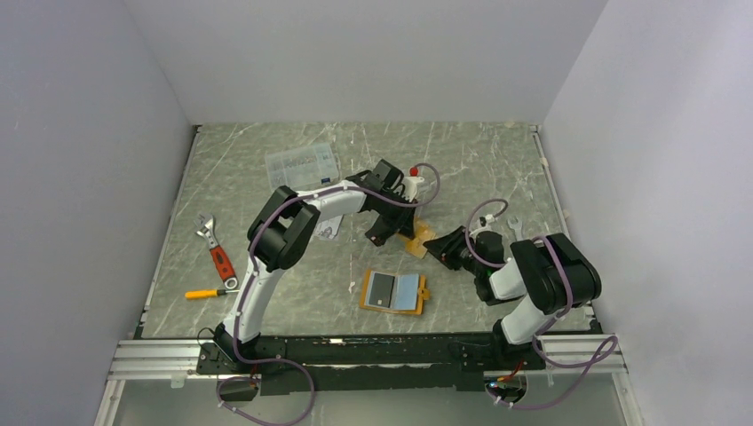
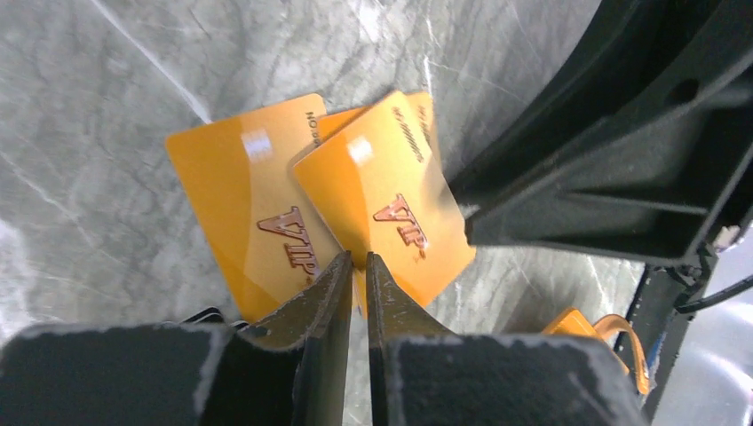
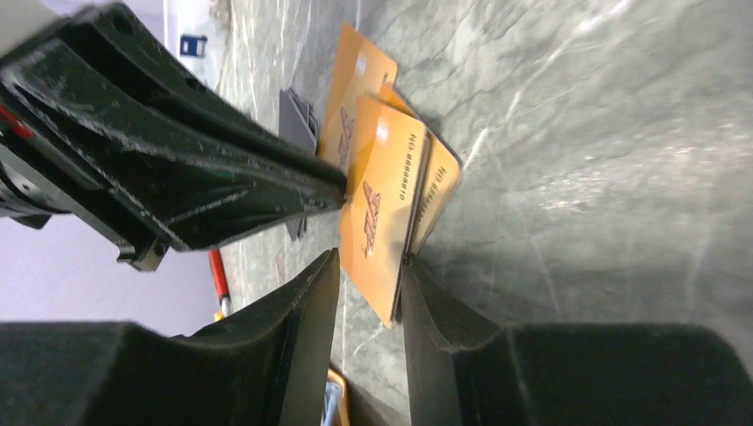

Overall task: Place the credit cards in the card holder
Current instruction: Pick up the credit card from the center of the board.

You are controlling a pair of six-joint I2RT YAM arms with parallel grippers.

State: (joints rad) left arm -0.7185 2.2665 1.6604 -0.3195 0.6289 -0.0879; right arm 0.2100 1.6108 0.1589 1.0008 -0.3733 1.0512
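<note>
The credit cards (image 1: 417, 241) lie in a small overlapping pile on the surface (image 1: 497, 169), right of centre, and we count at least three orange ones. The front card (image 2: 391, 209) rides over the back card (image 2: 240, 213). From the right wrist, the front card (image 3: 377, 204) looks tipped up off its neighbours rather than lying flat.

The left tool (image 2: 357, 259) is pressed against that front card, its fingers almost together with no card between them. The right tool (image 3: 371, 259) meets it from the other side. Its fingers stand apart around the card's lower corner, which leans on one finger and is clear of the other, so nothing is pinched there yet.

The card holder (image 1: 408, 291) lies opened flat nearer the arm bases, apart from the pile, pale inside up. A dark rectangle sits in its left half, and we cannot tell whether that is a card already seated.

We judge the step in hand to be peeling one card off the pile. Next, we need one secure grip on that single card without dragging its neighbours, then a carry to the holder and an edge-on slide into a pocket.
</note>
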